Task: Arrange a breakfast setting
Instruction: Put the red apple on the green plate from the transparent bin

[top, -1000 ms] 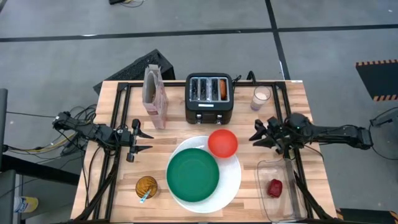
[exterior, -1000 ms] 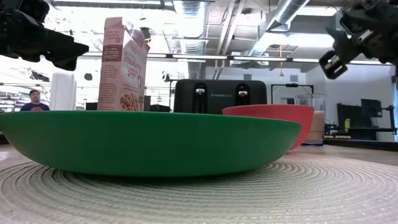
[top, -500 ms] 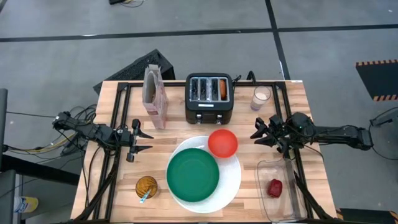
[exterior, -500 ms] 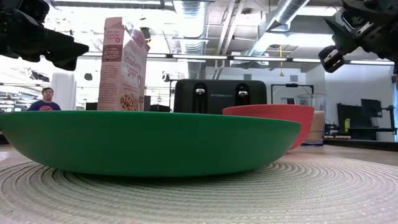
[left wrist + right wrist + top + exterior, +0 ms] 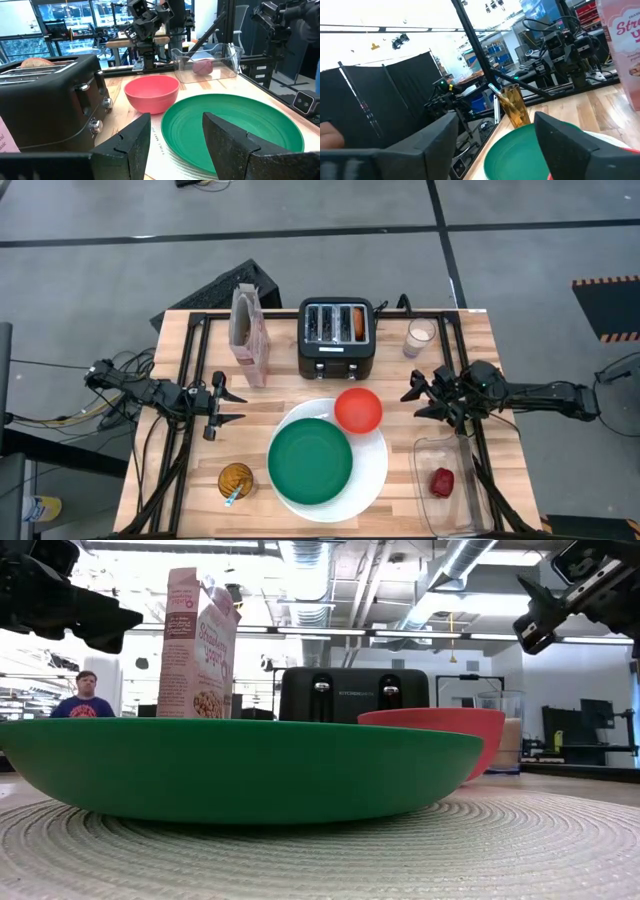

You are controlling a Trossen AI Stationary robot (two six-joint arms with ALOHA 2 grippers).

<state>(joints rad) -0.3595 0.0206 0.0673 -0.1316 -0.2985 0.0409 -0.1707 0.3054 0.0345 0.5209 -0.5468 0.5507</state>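
Note:
A green plate (image 5: pixel 310 462) lies on a large white plate (image 5: pixel 378 465) at the table's near middle. A red-orange bowl (image 5: pixel 358 410) sits on the white plate's far right rim. The pinkish cereal box (image 5: pixel 250 335) stands upright at the far left. A bagel half (image 5: pixel 359 323) sticks out of a toaster slot. A red fruit (image 5: pixel 442 481) lies in a clear container (image 5: pixel 452 510). A blue-handled spoon (image 5: pixel 232 495) stands in an amber glass (image 5: pixel 236 480). My left gripper (image 5: pixel 232 408) is open and empty, left of the plates. My right gripper (image 5: pixel 412 396) is open and empty, right of the bowl and above the table.
A black toaster (image 5: pixel 337 337) stands at the far middle, with a glass of milk (image 5: pixel 421 337) to its right. Black frame rails run along both table sides. A person (image 5: pixel 85 700) stands in the room behind the table.
My right gripper has risen a little above the table and stays open. The plates, bowl and box have kept still.

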